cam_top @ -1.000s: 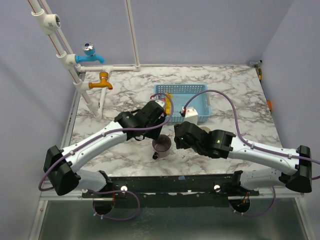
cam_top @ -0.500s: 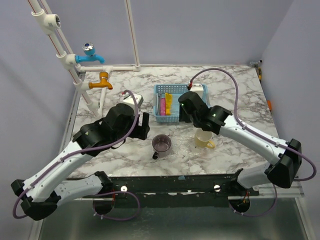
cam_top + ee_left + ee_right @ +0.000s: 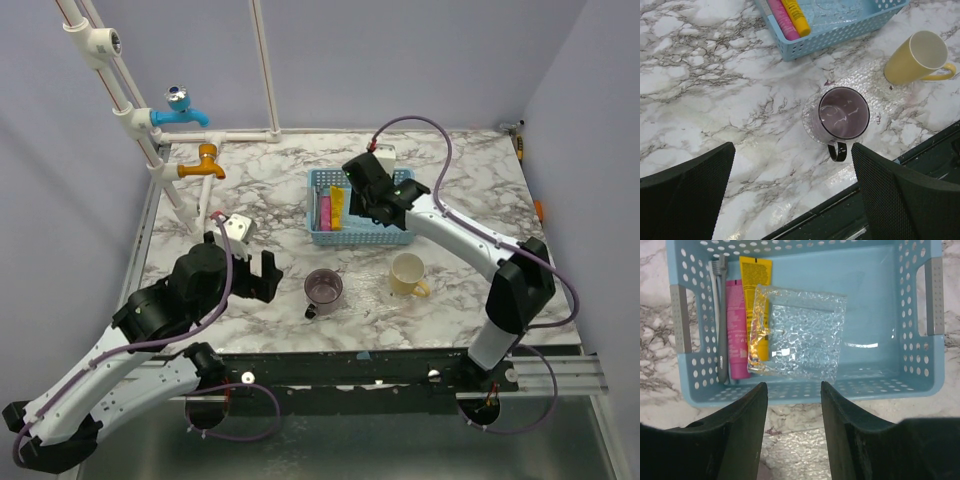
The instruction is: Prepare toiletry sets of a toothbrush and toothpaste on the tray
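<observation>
Left tool (image 3: pixel 792 170) released wide in the air left of mauve cup (image 3: pixel 844 114), right arm (image 3: pixel 450 225) stretched over basket (image 3: pixel 935 360), right tool (image 3: pixel 792 392) half-parted, seemingly empty

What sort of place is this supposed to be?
Probably a mock bathroom counter in a lab: marble-look top, blue tap and orange tap on bare pipes, a basket holding toothbrush and toothpaste.

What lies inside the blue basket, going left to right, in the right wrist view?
grey toothbrush → pink toothpaste tube → yellow toothpaste tube → clear bubble-wrap pouch
</observation>
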Available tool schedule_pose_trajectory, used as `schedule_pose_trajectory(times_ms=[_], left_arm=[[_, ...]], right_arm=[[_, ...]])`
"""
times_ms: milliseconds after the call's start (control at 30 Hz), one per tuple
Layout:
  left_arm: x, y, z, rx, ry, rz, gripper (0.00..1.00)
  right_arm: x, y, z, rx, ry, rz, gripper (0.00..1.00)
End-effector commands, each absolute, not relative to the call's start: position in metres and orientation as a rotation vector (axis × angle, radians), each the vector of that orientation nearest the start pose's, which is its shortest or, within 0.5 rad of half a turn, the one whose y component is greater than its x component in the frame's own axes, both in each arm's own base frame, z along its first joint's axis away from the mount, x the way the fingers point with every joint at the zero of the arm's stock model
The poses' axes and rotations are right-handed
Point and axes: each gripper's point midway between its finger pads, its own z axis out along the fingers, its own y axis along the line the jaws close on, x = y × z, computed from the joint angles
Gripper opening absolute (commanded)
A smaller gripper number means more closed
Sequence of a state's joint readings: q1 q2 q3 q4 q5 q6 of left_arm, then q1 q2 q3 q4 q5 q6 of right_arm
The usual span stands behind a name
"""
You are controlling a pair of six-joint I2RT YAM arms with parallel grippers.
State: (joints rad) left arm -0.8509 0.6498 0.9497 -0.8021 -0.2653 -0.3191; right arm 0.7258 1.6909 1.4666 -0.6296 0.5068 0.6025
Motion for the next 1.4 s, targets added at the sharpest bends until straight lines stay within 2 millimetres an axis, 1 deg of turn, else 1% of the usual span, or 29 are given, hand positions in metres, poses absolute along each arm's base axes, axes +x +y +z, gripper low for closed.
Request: schedule_pose_trajectory(times_ms=[0, 200, 400, 567, 733, 867, 1000, 1167, 1267, 1367], left_arm=[[0.175, -0.143, 0.257, 0.358, 1.949, -0.477, 0.99], [0.175, -0.14, 0.249, 0.337, 1.96, -0.469, 0.99], [0.177, -0.133, 0.247, 0.292, 1.965, -0.442, 0.99], [0.176, -0.132, 0.247, 0.291, 1.968, -0.445, 0.99], [0.176, -0.132, 0.247, 0.288, 1.966, -0.446, 0.99], [0.176, -0.133, 0.246, 0.289, 1.97, -0.445, 0.99], [0.176, -0.133, 0.246, 0.29, 1.97, -0.446, 0.99], [0.176, -0.133, 0.246, 0.291, 1.97, -0.446, 0.99], [0.176, -0.133, 0.245, 0.293, 1.973, -0.443, 0.99], [0.177, -0.134, 0.245, 0.293, 1.974, -0.442, 0.99]], right_arm=[[0.386, 0.245, 0.17, 0.164, 2.3, 0.065, 0.5], [0.397, 0.246, 0.144, 0.234, 2.344, 0.004, 0.49], [0.402, 0.246, 0.131, 0.273, 2.351, -0.017, 0.49], [0.407, 0.242, 0.119, 0.304, 2.362, -0.048, 0.49], [0.414, 0.239, 0.111, 0.33, 2.375, -0.061, 0.48], [0.416, 0.241, 0.105, 0.329, 2.39, -0.058, 0.47], [0.415, 0.242, 0.095, 0.326, 2.414, -0.062, 0.45], [0.412, 0.245, 0.088, 0.325, 2.431, -0.047, 0.44], [0.411, 0.246, 0.086, 0.32, 2.438, -0.034, 0.41], [0.41, 0.247, 0.085, 0.317, 2.442, -0.028, 0.35]])
